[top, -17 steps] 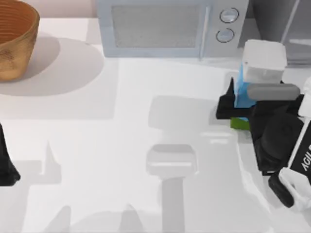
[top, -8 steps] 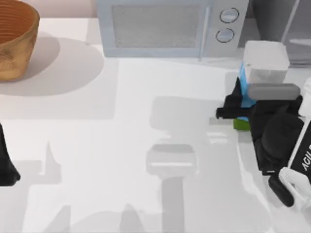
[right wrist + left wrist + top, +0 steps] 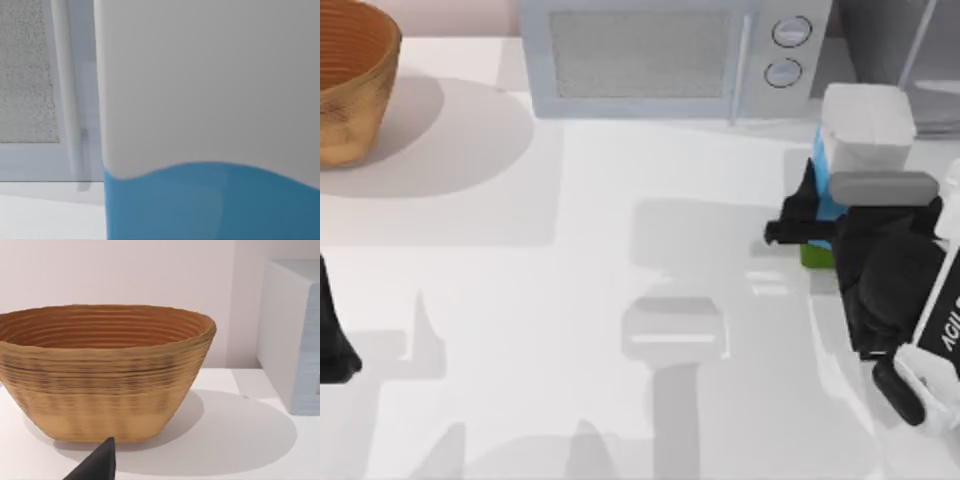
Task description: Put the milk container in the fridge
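While the left arm sits parked at the desk's left edge, right gripper [image 3: 812, 222] has jaws closed on the milk container [image 3: 860, 135], upright near the fridge [image 3: 905, 45], right of the microwave [image 3: 660, 55]. Step looks like carry; next probably needs lifting toward the fridge.

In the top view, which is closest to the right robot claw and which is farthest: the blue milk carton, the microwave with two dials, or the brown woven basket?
From the right gripper:
1. Blue milk carton with white top, right at the gripper, table's right side.
2. Light blue-grey microwave with two dials, at the back, middle.
3. Brown woven basket, back left corner.
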